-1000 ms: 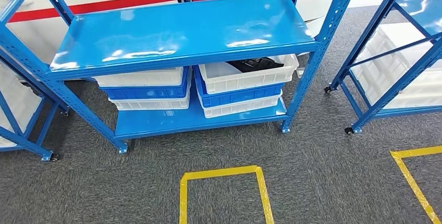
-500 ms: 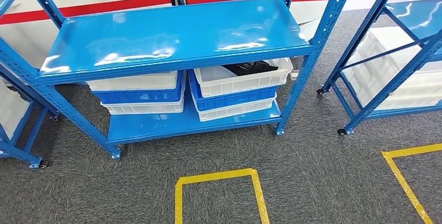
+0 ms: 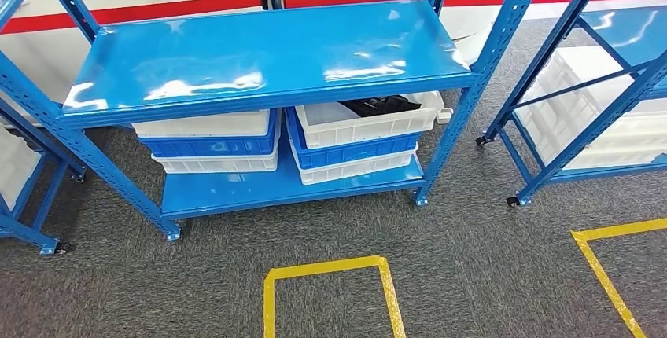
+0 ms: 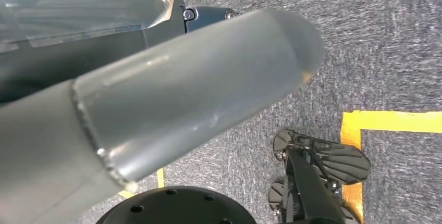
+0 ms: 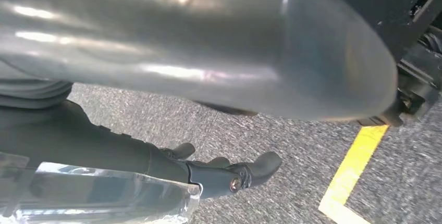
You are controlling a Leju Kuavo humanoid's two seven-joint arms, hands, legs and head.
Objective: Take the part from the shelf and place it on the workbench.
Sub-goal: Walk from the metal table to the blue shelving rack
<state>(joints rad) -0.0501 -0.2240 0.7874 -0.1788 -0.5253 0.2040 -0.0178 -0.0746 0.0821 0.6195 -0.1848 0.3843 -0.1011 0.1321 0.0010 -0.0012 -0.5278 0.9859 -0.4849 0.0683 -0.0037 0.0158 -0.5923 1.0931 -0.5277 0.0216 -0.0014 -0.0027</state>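
Observation:
A black part (image 3: 380, 105) lies in the top white bin (image 3: 370, 127) of the right-hand stack on the lower level of the blue shelf (image 3: 259, 51), partly hidden under the upper board. In the left wrist view, my left hand (image 4: 156, 104) hangs over grey carpet, holding nothing, its thick grey thumb in front and its dark fingers (image 4: 208, 13) behind. In the right wrist view, my right hand (image 5: 182, 41) also hangs empty over the carpet, and its dark fingers (image 5: 234, 174) stretch out apart from the thumb.
A second stack of white and blue bins (image 3: 208, 137) stands left of the part's stack. Another blue rack (image 3: 582, 78) with white bins (image 3: 606, 110) stands to the right, a third at the far left. A yellow tape square (image 3: 326, 267) marks the carpet.
The whole picture has shifted a little left and down, so the camera has moved. Nothing on the shelf has moved.

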